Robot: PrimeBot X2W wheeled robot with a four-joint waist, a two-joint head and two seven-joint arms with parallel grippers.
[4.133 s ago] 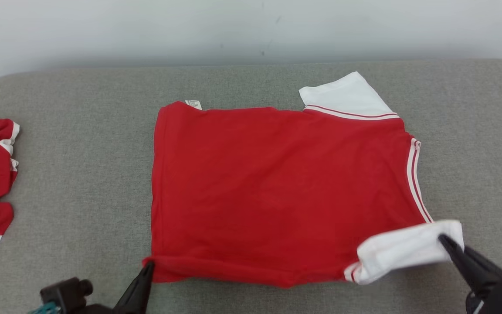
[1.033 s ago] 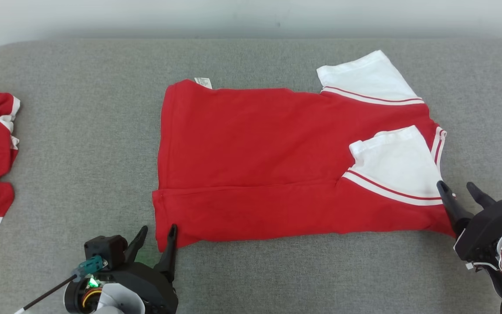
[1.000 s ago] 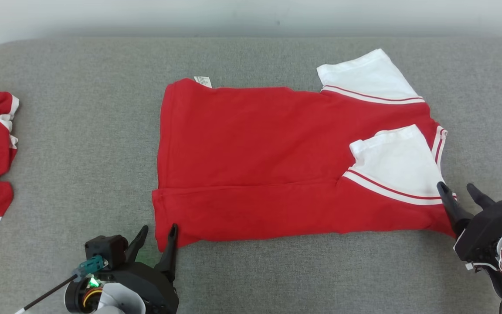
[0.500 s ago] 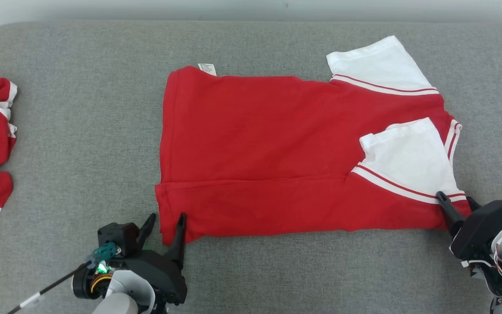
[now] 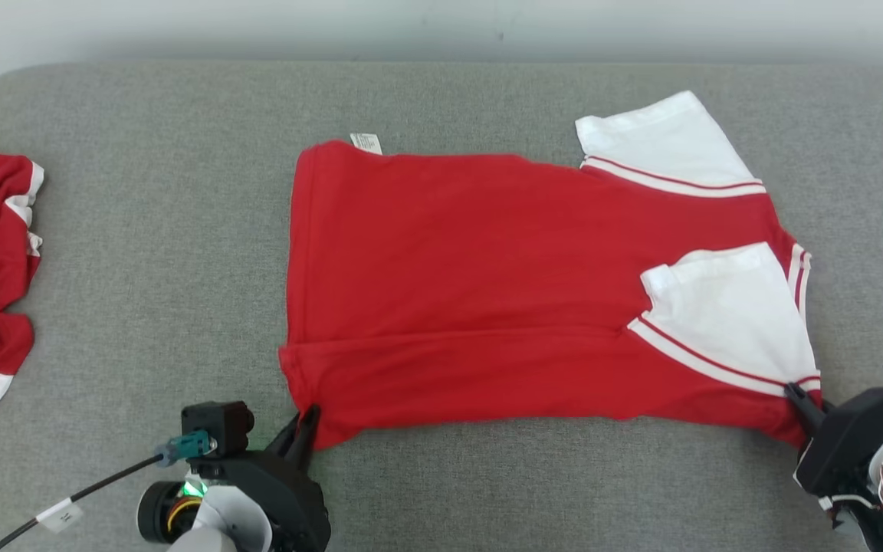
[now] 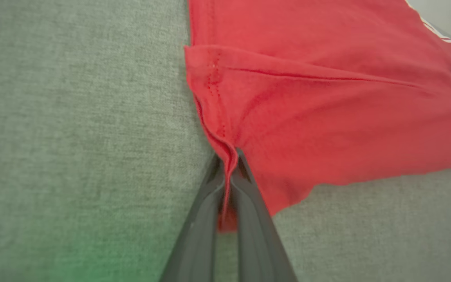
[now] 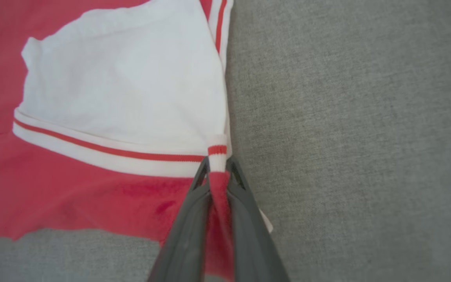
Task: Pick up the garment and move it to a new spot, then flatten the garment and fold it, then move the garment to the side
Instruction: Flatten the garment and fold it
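1. Left gripper (image 5: 305,420) is noted closed on the near left corner of the garment (image 5: 487,261). In the left wrist view, red hem cloth is pinched between its jaws.
2. The garment, a red shirt, is found spread out mid-way across the grey padded table (image 5: 142,230), so relocation and flattening are judged done.
3. A near strip (image 5: 449,383) of the body is seen turned over onto the rest, with a straight crease along its length. The first lengthwise fold is judged made.
4. The near sleeve (image 5: 725,314) is recorded lying inward on the red body. The far sleeve (image 5: 664,146) is spread out and not yet folded in.
5. The right gripper (image 5: 794,391) is noted clamped on the near right corner, at the striped trim below the near sleeve.
6. Judged outstanding: the far side fold, any crosswise fold, and the move to the side.
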